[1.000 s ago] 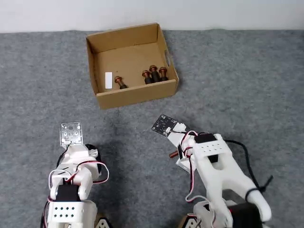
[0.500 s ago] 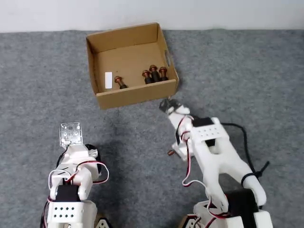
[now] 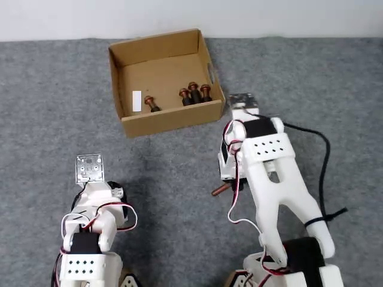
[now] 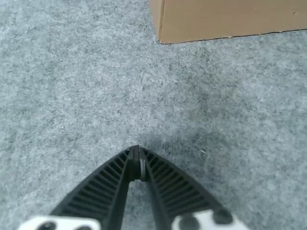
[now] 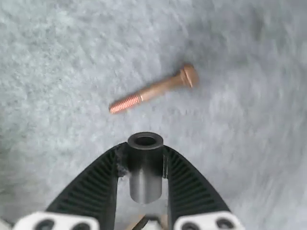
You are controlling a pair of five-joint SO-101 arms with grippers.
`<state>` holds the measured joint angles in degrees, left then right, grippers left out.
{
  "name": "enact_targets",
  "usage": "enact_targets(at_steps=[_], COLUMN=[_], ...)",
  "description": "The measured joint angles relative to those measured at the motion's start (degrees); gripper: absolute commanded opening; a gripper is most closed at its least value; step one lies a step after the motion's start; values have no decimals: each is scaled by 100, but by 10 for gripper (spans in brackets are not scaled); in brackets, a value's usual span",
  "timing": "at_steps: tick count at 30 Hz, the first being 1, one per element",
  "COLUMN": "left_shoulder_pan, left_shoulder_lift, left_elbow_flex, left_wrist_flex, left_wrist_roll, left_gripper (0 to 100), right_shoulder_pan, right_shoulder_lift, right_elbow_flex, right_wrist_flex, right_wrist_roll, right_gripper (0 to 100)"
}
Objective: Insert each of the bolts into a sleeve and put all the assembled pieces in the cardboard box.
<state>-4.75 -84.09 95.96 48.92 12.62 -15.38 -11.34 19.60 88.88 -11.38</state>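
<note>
Your two arms are white plastic: left arm, with red-and-white wires; right arm, with a thick black cable. Fingers are black and ribbed, with dark screws set behind them.

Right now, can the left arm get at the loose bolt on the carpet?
Probably not cleanly: the bolt lies under the right arm, which hangs over it, and the left gripper sits well aside, shut.
</note>
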Motion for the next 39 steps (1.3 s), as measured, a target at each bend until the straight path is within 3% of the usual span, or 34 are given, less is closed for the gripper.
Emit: enact_targets(at_steps=[6, 13, 25, 32, 39], left_shoulder_pan=[0, 0, 62, 853, 2145], left_shoulder_lift=[0, 0, 0, 26, 193], left_elbow_flex=[0, 0, 0, -695, -1881], left_wrist_flex=[-26, -70, -70, 545, 1538], left_wrist_roll=[0, 0, 0, -18, -18], left_gripper=[6, 6, 7, 6, 6], right_shoulder_pan=[9, 62, 2004, 3138, 3499], right_shoulder_lift=[-26, -1451, -4695, -6558, -8158], right_elbow_flex=[-633, -615, 2154, 3525, 4141], right_wrist_flex=[1143, 1143, 484, 316, 176], right_wrist_roll=[-1073, -1231, -1257, -1257, -1257], right_gripper=[8, 8, 8, 8, 8])
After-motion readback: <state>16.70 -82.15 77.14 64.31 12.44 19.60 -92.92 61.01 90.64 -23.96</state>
